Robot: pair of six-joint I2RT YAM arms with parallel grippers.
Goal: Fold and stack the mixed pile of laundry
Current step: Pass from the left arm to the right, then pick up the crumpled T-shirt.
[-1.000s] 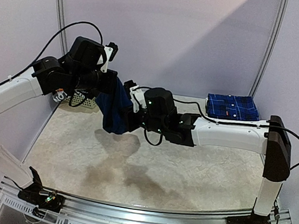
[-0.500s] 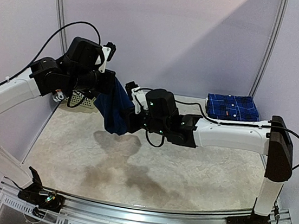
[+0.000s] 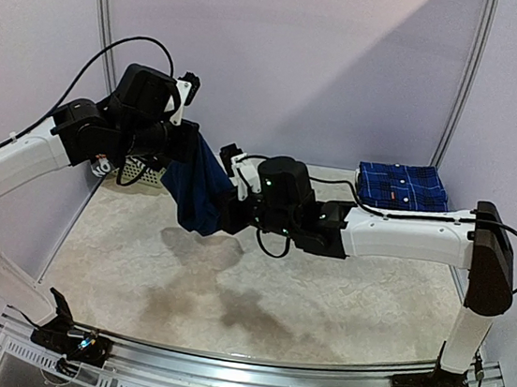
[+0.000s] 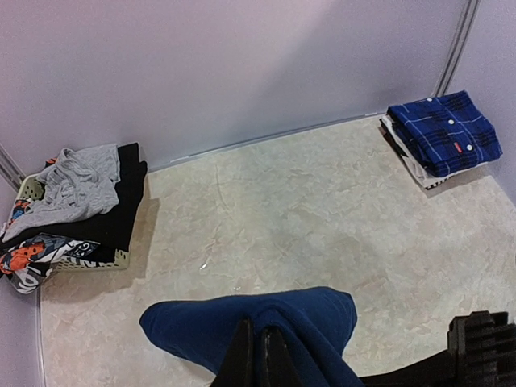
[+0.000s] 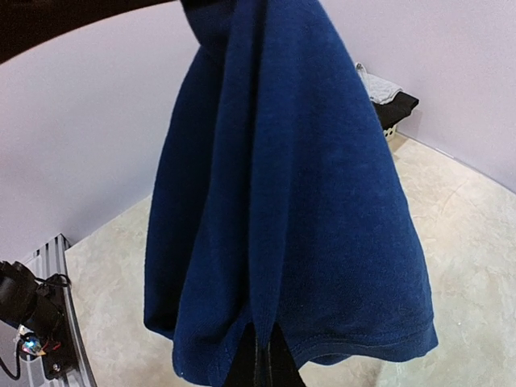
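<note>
Blue T-shirt (image 3: 197, 194) is up in the air over the far-left part of the bench (image 3: 274, 299), strung between both arms.
- Left fingers (image 4: 242, 359): together, clamped on a bunched fold at the top of the shirt; the cloth drapes down on both sides of them.
- Right fingers (image 5: 284, 368): together, pinching the bottom hem at a seam. The hem hangs clear of the bench.
- Plaid shirt (image 3: 401, 185): folded, far-right corner of the bench, lying on a pale folded piece (image 4: 413, 168).
- White basket (image 3: 147, 178): far-left corner against the wall. Grey piece (image 4: 76, 181) lies on a black piece (image 4: 117, 214), and an orange-white piece (image 4: 28, 254) spills over the near edge.
- The two stacks are well apart, with the hanging shirt nearer the basket.
</note>
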